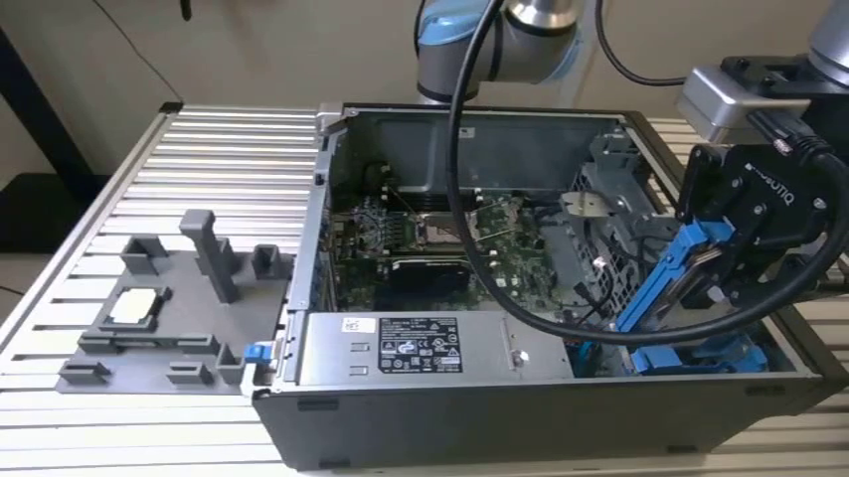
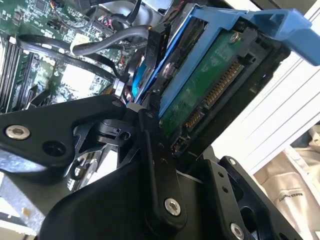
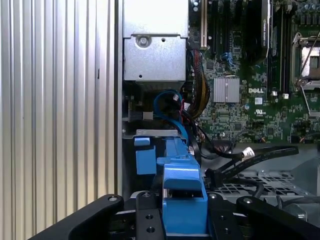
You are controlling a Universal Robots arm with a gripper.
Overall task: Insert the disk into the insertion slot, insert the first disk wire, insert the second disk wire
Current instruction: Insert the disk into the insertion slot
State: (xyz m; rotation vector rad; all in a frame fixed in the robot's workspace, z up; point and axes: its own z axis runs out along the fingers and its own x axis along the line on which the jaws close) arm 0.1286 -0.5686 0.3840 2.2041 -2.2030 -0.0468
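— Where was the disk at that moment?

— In the pincer (image 1: 701,266). Its black fingers (image 2: 155,70) were clamped on either side of the disk (image 1: 674,270), blue carrier bracket and all. In the second wrist view the disk's green circuit board and connector edge showed between them.

— Flat or tilted?

— Steeply tilted in the exterior view. The upper end was up by the pincer's body. The lower end was down inside the black computer case (image 1: 531,417), at the corner on the exterior view's right.

— And the insertion slot?

— The insertion slot (image 1: 699,358), with its blue rails, lay just beneath the disk's lower end. The disk wasn't seated in it. Whether the two touched, I couldn't tell.

— What else was around?

— The grey power-supply box (image 1: 412,346) sat beside the slot along the case's near wall, with the motherboard (image 1: 438,234) behind it. A black cable (image 1: 458,179) hung from the arm across the open case. The case stood on a ribbed metal table (image 1: 226,149), and a grey fixture plate (image 1: 153,328) lay beside it on the exterior view's left.
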